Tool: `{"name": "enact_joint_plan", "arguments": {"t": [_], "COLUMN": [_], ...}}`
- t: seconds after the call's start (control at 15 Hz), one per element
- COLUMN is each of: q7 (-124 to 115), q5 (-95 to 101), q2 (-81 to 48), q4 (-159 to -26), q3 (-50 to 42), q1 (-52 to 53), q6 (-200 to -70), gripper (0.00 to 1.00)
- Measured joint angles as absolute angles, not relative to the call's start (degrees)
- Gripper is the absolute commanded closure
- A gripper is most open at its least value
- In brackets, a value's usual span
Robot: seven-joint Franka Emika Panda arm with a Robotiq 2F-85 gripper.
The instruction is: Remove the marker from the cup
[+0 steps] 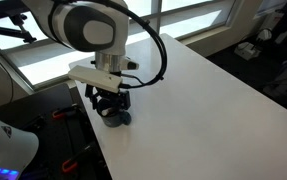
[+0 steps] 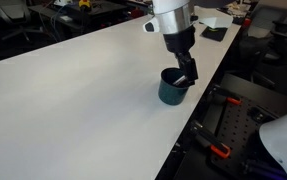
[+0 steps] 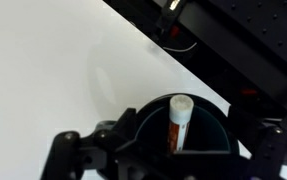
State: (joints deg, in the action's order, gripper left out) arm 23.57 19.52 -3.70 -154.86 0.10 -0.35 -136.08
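Observation:
The dark teal cup (image 3: 211,118) stands near the white table's edge and shows in both exterior views (image 1: 117,118) (image 2: 171,93). The reddish-brown marker (image 3: 175,128) stands in it, its whitish end up, leaning on the cup's wall. My gripper (image 3: 173,162) hangs right over the cup, open, with dark fingers on either side of the cup's rim. It shows in both exterior views (image 1: 111,102) (image 2: 187,76), low at the cup's mouth. The marker is partly hidden in both exterior views.
The white table (image 2: 73,100) stretches wide away from the cup; its edge (image 1: 95,140) runs right beside the cup. A black flat object (image 2: 214,32) lies at the far end. A dark pegboard with red-handled tools (image 2: 218,150) lies below the edge.

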Motion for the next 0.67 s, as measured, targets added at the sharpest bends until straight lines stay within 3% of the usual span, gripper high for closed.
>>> {"name": "enact_joint_plan", "arguments": {"t": [0.67], "q7": [27.3], "q5": [22.9], "q2": [-3.9], "q4": [-155.9], "q3": [-1.7], "q1": [-2.1], "q6": [-135.8], "gripper": [0.00]}}
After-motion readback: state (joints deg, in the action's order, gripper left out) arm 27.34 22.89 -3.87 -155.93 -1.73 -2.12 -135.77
